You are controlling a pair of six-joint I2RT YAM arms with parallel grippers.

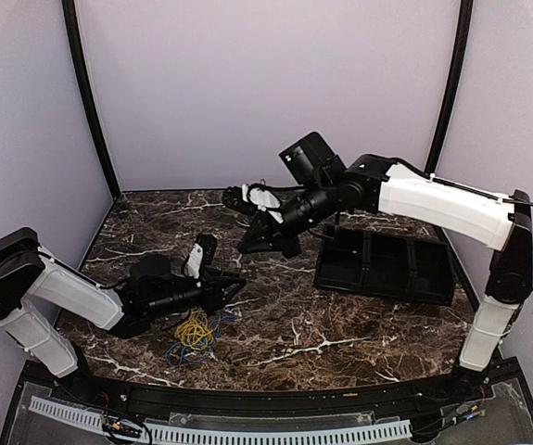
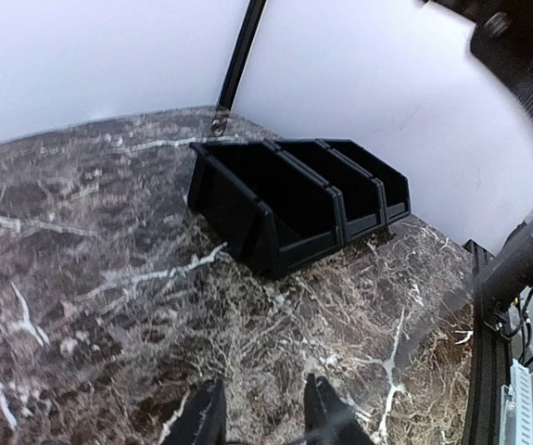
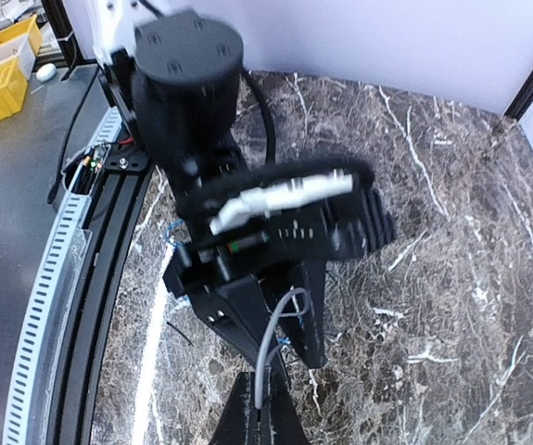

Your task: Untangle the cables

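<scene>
A loose tangle of yellow and blue cables [image 1: 192,336] lies on the marble table near the front, just below my left gripper [image 1: 236,286]. In the left wrist view the left gripper [image 2: 261,394] has its fingers apart over bare marble, a pale grey cable showing between them. My right gripper [image 3: 264,408] is shut on a pale grey cable [image 3: 268,362], which curves up into a loop between the fingers of the left gripper [image 3: 289,362]. From above, the right gripper [image 1: 246,247] hangs just beyond the left one, tips close together. Blue cable bits [image 3: 169,232] show beside the left arm.
A black three-compartment bin [image 1: 387,264] sits at the right of the table, also seen as the bin [image 2: 294,199] ahead of the left gripper. Purple walls and black frame posts close in the table. A white wire duct [image 1: 247,431] runs along the near edge.
</scene>
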